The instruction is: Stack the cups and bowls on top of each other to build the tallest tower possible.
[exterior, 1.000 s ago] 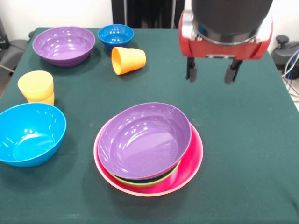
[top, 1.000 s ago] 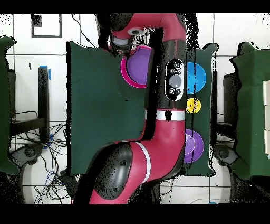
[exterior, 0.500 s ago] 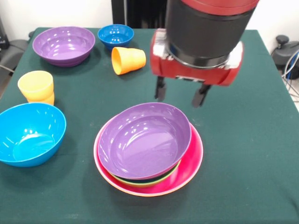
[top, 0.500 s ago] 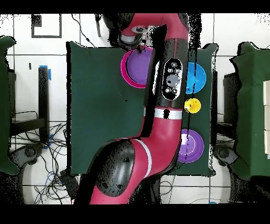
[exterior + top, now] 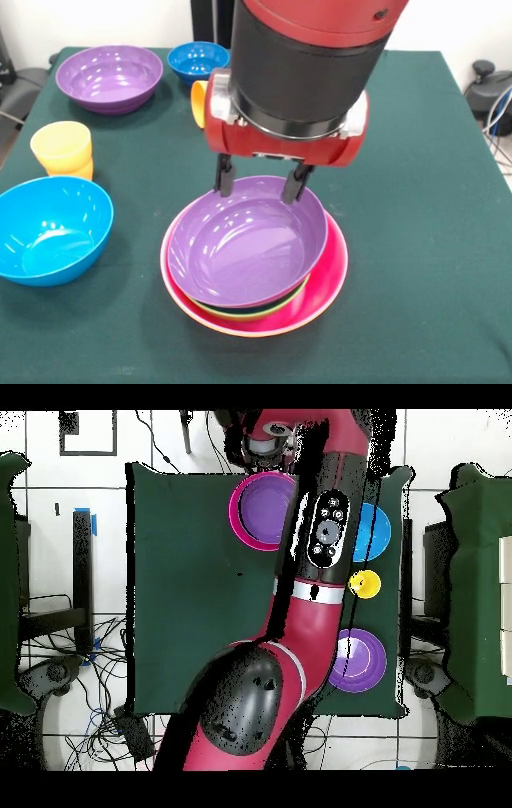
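Arm has swung across from the table's open side and dropped; gripper (image 5: 258, 181) now hovers high above the top purple bowl (image 5: 248, 240) on the tower (image 5: 320, 292), pink bowl outermost. Likely lining up a rim grasp or checking the stack, no new piece brought. Fingers spread apart, holding nothing; tips well above the rim, no contact. Still loose: second purple bowl (image 5: 110, 78), dark blue bowl (image 5: 197, 61), light blue bowl (image 5: 50, 230), yellow cup (image 5: 62, 149), orange cup (image 5: 197, 102) mostly hidden behind the arm.

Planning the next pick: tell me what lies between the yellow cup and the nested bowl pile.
Front view: only bare green tablecloth between the glossy yellow plastic cup and the nested pile, purple bowl topmost.
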Robot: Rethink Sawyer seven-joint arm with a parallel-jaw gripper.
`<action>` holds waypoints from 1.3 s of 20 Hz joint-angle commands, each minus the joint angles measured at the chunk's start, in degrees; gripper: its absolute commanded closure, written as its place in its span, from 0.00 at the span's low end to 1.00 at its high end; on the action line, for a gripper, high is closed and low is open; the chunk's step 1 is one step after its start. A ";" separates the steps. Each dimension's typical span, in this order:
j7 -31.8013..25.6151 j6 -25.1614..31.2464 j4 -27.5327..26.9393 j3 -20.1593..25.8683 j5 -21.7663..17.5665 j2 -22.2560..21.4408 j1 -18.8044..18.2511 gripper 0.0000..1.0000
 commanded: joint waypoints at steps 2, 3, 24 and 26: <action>-20.33 6.98 -1.61 17.86 -16.66 -0.46 -1.75 0.00; -20.12 6.78 -1.55 18.86 -17.46 -0.18 -1.90 0.00; -9.61 3.83 4.62 15.28 -7.12 2.92 -3.61 0.00; -8.68 3.23 5.45 14.17 -5.68 2.85 -3.72 0.00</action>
